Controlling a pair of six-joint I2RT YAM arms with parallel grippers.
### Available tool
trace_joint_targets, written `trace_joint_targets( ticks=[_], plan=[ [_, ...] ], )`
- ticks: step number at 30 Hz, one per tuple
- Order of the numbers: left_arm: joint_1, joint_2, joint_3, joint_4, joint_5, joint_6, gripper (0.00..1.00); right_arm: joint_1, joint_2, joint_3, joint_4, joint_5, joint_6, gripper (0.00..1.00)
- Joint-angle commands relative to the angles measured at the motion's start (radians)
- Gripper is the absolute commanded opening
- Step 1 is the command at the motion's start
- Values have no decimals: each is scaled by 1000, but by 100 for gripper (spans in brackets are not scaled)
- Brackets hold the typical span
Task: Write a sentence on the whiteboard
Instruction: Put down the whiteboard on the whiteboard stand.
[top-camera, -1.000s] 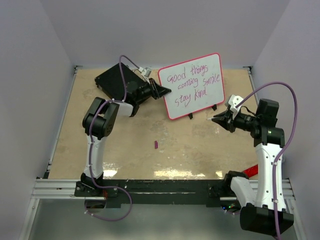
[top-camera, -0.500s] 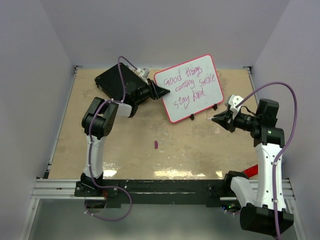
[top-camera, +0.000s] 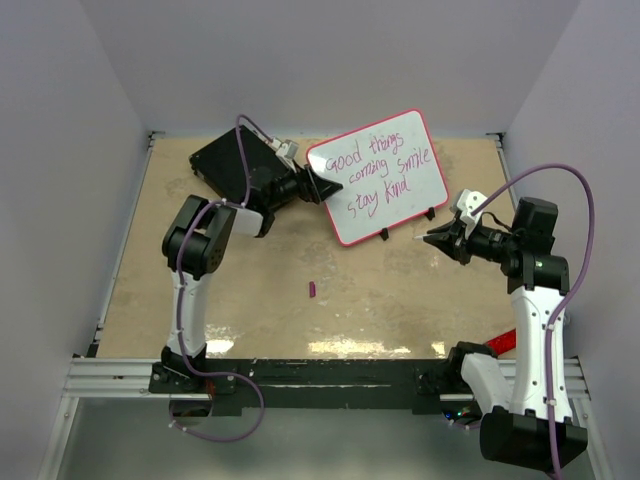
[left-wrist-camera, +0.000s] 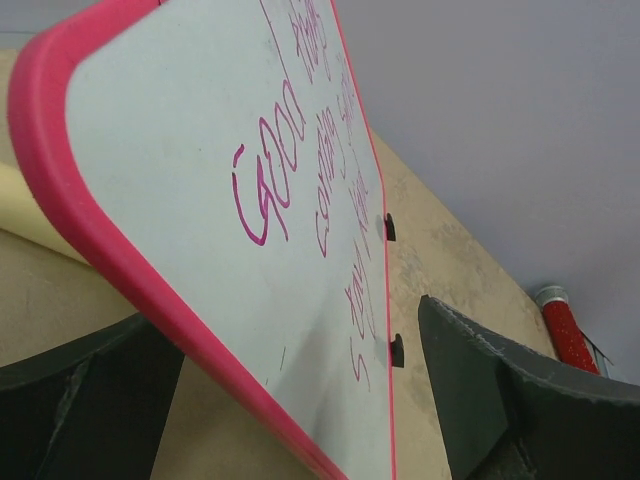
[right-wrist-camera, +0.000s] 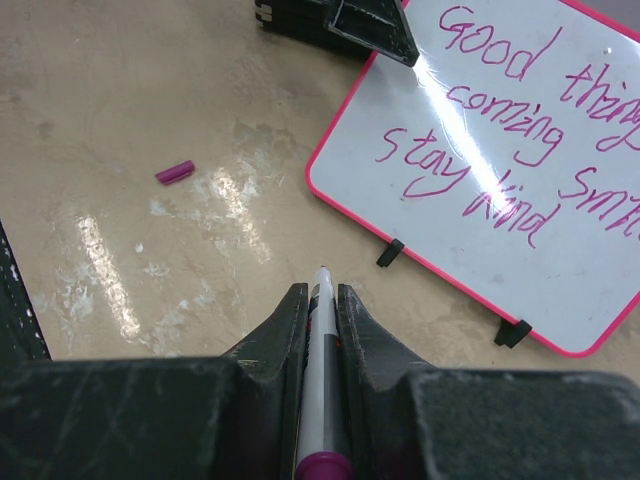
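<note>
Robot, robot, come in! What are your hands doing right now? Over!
Left gripper straddles the whiteboard edge. Right gripper shut on the marker, off the board. Sentence written. Marker cap loose on table.

Bright, even light — glare streaks the whiteboard (right-wrist-camera: 520, 150); near fingers (left-wrist-camera: 500, 400) blur.

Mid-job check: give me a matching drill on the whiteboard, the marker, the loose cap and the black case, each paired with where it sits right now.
Things:
1. whiteboard
2. marker
3. marker cap
4. black case

Places:
A. lying loose on the table, mid-workspace
B. far left of the table, behind the left arm
C. clamped between the right gripper fingers
D. its left edge between the left gripper fingers

Pairs: 1-D, 2-C, 3-A, 4-B
</note>
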Motion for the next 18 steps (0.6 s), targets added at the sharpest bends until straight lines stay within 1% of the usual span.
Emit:
trace_joint_targets(
  ticks=[1, 6, 8, 9, 10, 11, 12, 14, 15, 16, 17, 18],
  plan=[
    [14, -96, -21, 20, -44, 62, 100, -4, -11, -5, 21, -7, 14, 0],
    [22, -148, -62, -20, -92, 93, 100, -4, -4, -8, 24, 0, 13, 0],
    [31, -176, -114, -20, -130, 90, 100, -4, -3, -13, 35, 6, 13, 0],
    [34, -216, -140, -4, -142, 87, 100, -4, -1, -20, 39, 9, 14, 0],
    [39, -239, -201, 3, -159, 90, 100, -6, -1, -24, 44, 12, 16, 0],
    [40, -268, -232, 4, -196, 93, 100, -4, -1, -28, 53, 12, 16, 0],
    [42, -324, -293, -2, -213, 106, 100, -6, 0, -30, 56, 15, 19, 0],
    [44, -389, -357, -14, -253, 120, 100, -4, 3, -39, 73, 15, 22, 0],
    [44, -453, -409, -48, -262, 122, 100, -6, 8, -42, 78, 18, 25, 0],
    [44, -489, -433, -71, -267, 122, 100, -6, 9, -45, 82, 19, 27, 0],
    [44, -559, -453, -100, -282, 119, 100, -6, 11, -53, 96, 21, 30, 0],
    [44, -596, -481, -191, -300, 108, 100, -4, 12, -57, 104, 19, 34, 0]
  ],
)
